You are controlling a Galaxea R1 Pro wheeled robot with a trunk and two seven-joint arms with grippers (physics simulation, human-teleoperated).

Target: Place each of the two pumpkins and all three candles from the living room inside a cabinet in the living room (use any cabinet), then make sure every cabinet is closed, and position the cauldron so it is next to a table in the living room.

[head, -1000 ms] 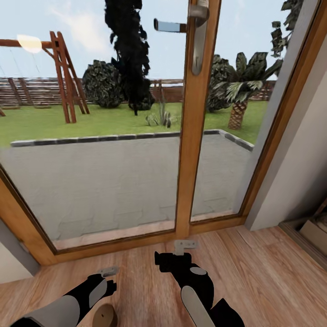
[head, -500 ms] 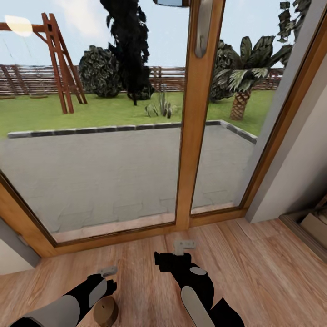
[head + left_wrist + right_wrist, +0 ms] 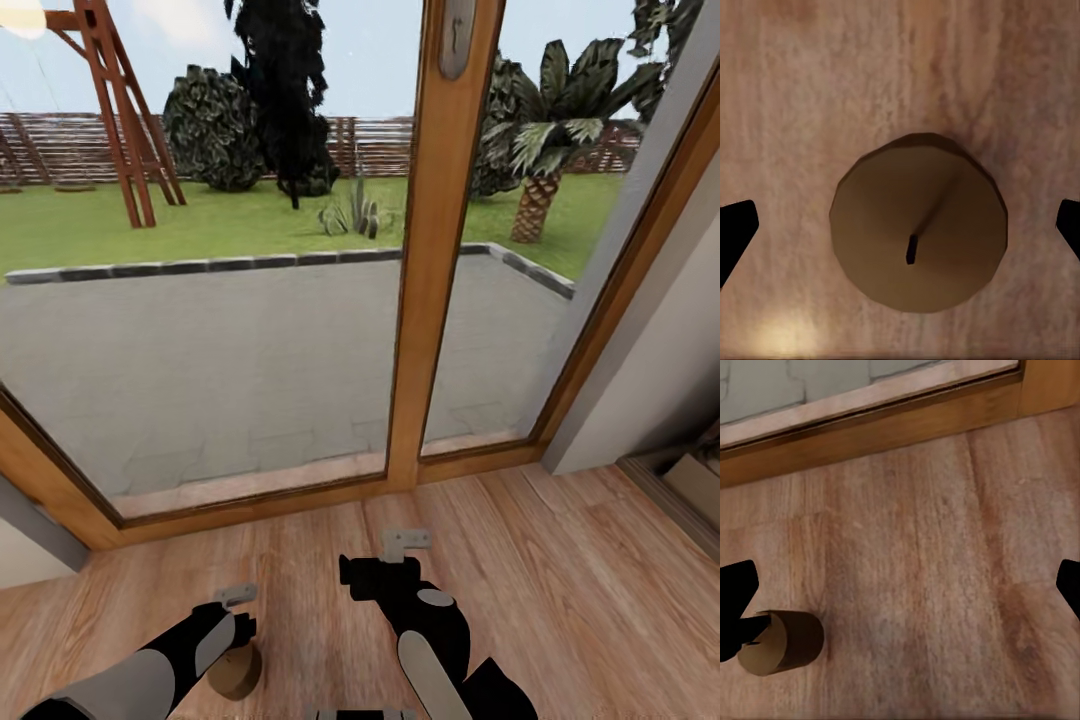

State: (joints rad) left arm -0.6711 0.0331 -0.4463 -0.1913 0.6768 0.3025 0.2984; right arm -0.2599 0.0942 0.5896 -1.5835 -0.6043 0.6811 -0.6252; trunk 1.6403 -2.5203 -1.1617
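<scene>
Wood plank floor [image 3: 560, 600], warm light brown, runs up to a big glazed door [image 3: 200, 330] in a wooden frame, with a central wooden mullion [image 3: 425, 300] carrying a grey handle plate at the top. Outside: paved grey patio, kerb line, lawn, red wooden swing frame, dark shrubs, a palm, slatted fence. Pale wall [image 3: 660, 350] on the right meets the door frame at the corner; low skirting and a bit of a beige box at the right edge. One candle [image 3: 236, 670] stands upright on the floor, short brown-beige cylinder, dark wick visible in left wrist view [image 3: 916, 232]. Left gripper [image 3: 236, 597] hangs directly over it, fingers spread wide, tips either side of the candle, not touching. Right gripper [image 3: 405, 541] is over bare floor nearer the door, fingers spread too; its wrist view catches the same candle [image 3: 781, 642] off to one side.
</scene>
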